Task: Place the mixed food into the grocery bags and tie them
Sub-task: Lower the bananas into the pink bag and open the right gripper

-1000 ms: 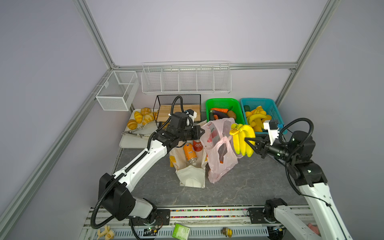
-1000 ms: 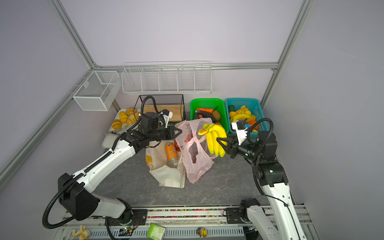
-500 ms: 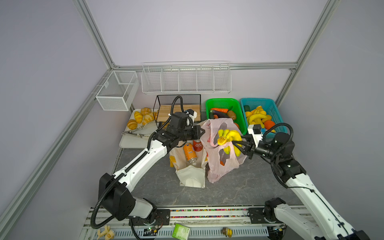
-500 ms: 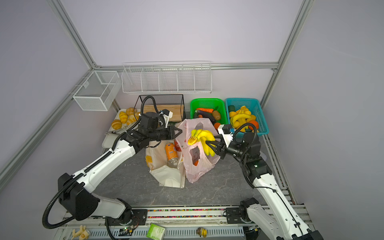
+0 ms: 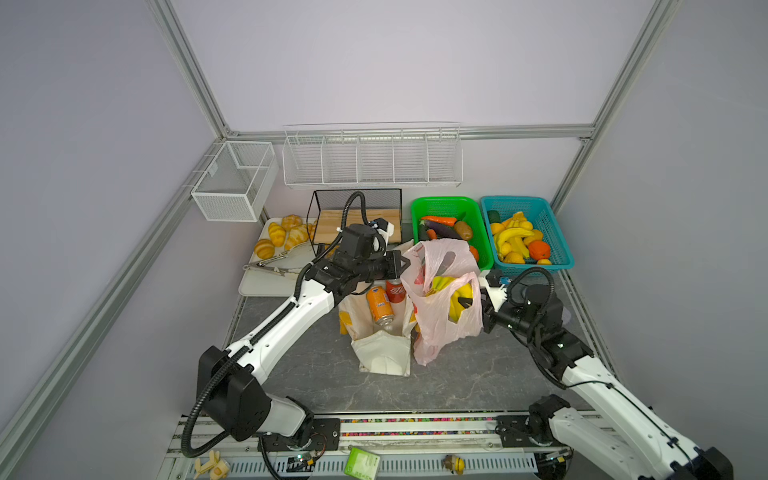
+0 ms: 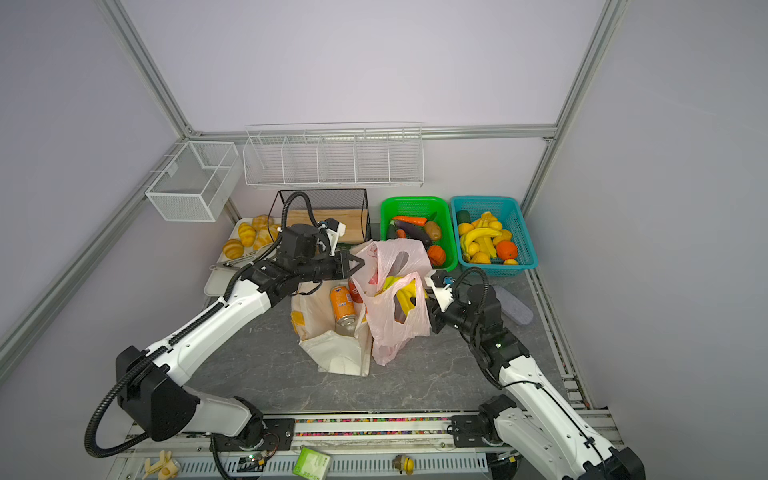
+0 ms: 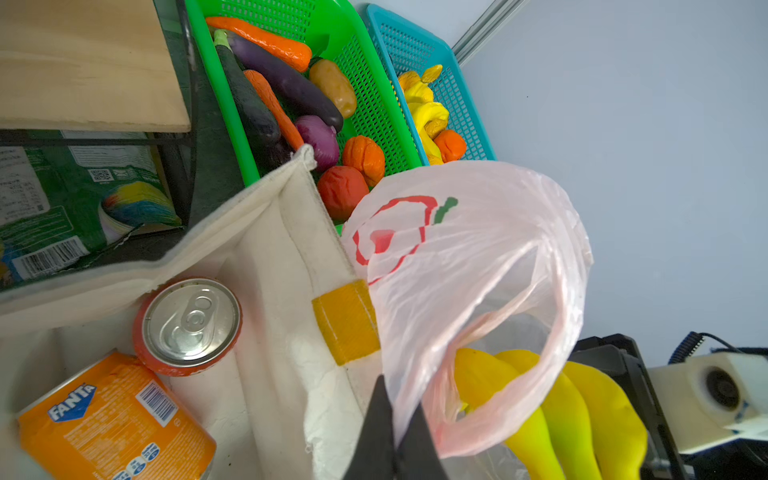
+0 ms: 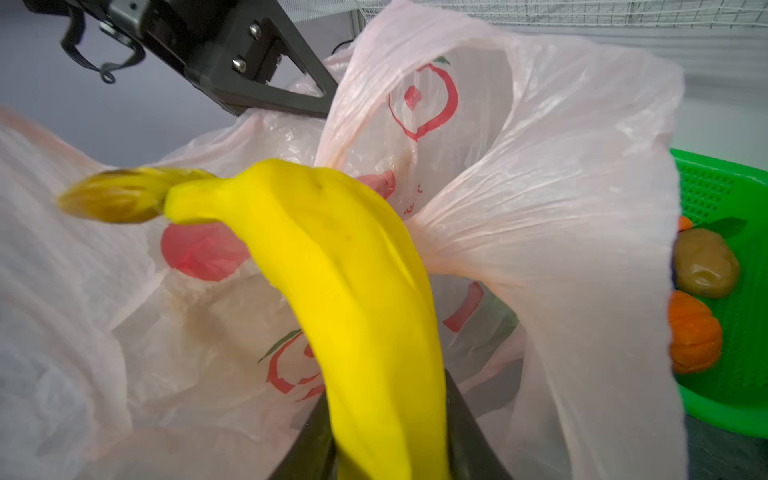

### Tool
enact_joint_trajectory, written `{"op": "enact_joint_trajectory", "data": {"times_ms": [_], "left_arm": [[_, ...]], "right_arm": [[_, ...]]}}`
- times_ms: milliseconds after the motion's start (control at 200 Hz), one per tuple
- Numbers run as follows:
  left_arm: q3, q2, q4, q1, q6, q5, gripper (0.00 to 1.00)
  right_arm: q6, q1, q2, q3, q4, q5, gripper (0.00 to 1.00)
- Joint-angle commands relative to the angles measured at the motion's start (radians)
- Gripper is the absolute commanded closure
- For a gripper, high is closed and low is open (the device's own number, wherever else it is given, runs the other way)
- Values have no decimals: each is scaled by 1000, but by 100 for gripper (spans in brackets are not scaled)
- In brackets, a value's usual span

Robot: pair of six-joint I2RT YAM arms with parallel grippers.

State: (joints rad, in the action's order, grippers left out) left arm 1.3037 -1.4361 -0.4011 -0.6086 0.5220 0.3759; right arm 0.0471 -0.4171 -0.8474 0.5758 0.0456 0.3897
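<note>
- Grip, left side: the left pincer was clamped shut on the rim film of the translucent pink plastic vest-handle bag, holding its mouth raised and open.
- Grip, right side: the right pincer gripped a bunch of yellow toy bananas, jaws closed round its lower end. The bunch sat inside the bag's mouth, stalk end foremost.
- Other goods: an orange soda can and a red cola can were inside the cream canvas tote, which touched the pink bag's side.
- Step in hand, as judged: lowering the bunch into the bag. It would best be carried below the rim and both handle loops before release, with the left hold unchanged.
- Edges: loose film hung close round the right pincer, so a snag on withdrawal was likely. Backing out along the line of entry was advisable.
- Room: the green plastic basket stood just behind the bag, with the blue plastic basket beside it. Bare grey marbled counter lay on the near side, the safer way out.
</note>
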Motion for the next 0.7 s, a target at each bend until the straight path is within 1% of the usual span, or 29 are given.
{"op": "enact_joint_trajectory", "data": {"times_ms": [0,175,305,340,370,510,580,695], "left_arm": [[25,4,5,4,10,19,100],[26,-4,9,-2,10,33,100],[25,-5,8,-5,9,34,100],[26,-5,7,-5,7,31,100],[26,-6,7,-5,7,29,100],[26,-3,3,-5,5,19,100],[24,-1,2,-5,5,15,100],[23,-3,1,-5,4,10,100]], "right_arm": [[41,-23,-21,0,-6,-98,66],[62,-67,-91,53,-80,-174,60],[42,-85,-116,90,-140,-220,51],[29,-86,-116,99,-157,-233,46],[17,-85,-112,108,-172,-241,43],[-32,-86,-79,161,-267,-270,36],[-53,-85,-61,202,-335,-274,34],[-88,-85,-11,263,-439,-242,32]]}}
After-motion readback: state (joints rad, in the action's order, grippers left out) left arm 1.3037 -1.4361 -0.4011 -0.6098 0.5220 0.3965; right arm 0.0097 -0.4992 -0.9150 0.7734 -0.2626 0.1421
